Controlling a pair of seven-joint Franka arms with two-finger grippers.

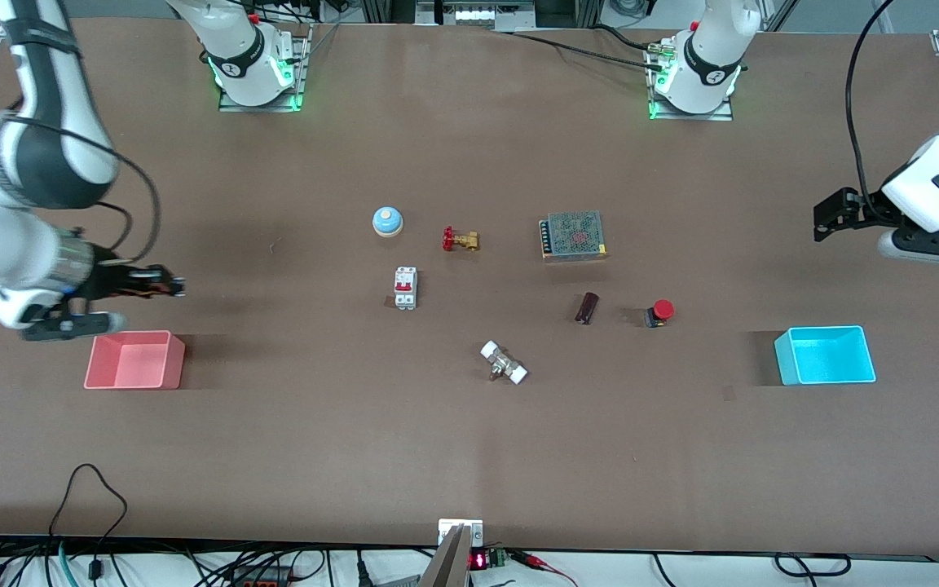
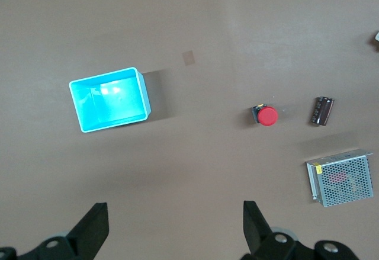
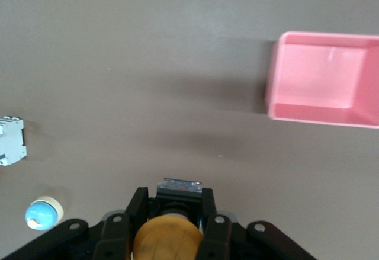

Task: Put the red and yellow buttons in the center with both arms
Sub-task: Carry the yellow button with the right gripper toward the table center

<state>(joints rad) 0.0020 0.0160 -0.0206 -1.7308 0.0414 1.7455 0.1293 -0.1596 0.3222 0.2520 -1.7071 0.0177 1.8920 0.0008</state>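
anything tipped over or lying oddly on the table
The red-capped push-button on a black body stands upright, cap up. The dark brown cylinder beside it lies flat.

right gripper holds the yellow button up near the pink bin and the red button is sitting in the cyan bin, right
Not quite. The red button sits on the bare table beside the cyan bin, not in it; the left wrist view shows this. The right gripper does hold the yellow button near the pink bin.
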